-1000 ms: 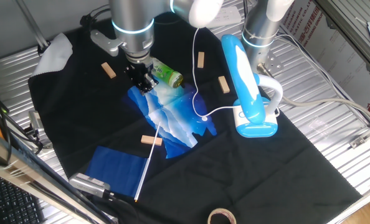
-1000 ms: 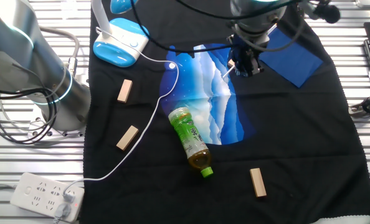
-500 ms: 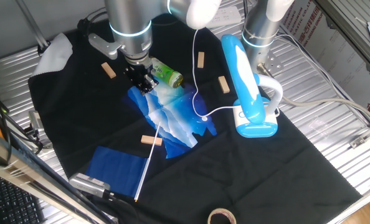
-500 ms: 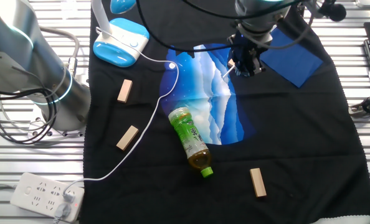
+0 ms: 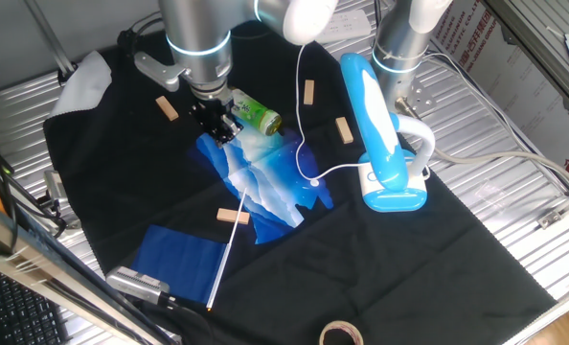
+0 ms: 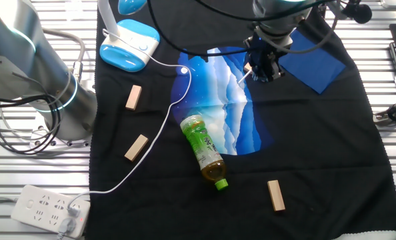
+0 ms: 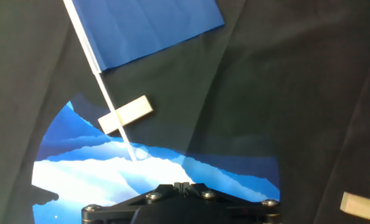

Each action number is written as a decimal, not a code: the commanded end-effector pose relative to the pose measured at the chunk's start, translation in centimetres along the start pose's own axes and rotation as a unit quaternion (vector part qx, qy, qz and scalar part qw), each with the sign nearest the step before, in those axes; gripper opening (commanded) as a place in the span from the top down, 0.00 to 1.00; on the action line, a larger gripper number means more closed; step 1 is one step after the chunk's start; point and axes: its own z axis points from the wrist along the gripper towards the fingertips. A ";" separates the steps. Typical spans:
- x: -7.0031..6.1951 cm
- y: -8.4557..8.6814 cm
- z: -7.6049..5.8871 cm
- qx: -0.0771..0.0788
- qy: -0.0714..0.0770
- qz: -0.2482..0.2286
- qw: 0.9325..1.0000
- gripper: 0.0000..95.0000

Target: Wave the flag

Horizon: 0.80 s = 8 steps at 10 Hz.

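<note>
The flag lies flat on the black cloth: dark-blue cloth (image 5: 174, 259) on a thin white stick (image 5: 223, 264). It also shows in the other fixed view (image 6: 316, 63) and in the hand view (image 7: 144, 25). Its stick (image 7: 110, 102) crosses a small wooden block (image 7: 126, 114), and its end rests on the glossy blue-and-white bag (image 5: 265, 182). My gripper (image 5: 219, 125) hovers over the bag's far edge, near the stick's end, well away from the flag cloth. Its jaws are shut with nothing between them; it also shows in the hand view (image 7: 182, 185) and the other fixed view (image 6: 265, 67).
A green bottle (image 5: 256, 113) lies beside the gripper. A blue-and-white lamp (image 5: 380, 134) with a white cable (image 5: 299, 96) stands to the right. Wooden blocks (image 5: 343, 129) are scattered about. A tape roll (image 5: 340, 333) sits at the front edge, and a power strip (image 6: 48, 210) lies off the cloth.
My gripper has stayed in place over the bag's edge. The flag, bag and bottle have not moved.
</note>
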 end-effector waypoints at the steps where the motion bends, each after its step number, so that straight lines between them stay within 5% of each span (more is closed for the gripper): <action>1: -0.7 0.4 1.1 -0.005 -0.001 -0.008 1.000 1.00; 8: -1.8 3.3 4.4 -0.009 -0.011 -0.052 0.999 1.00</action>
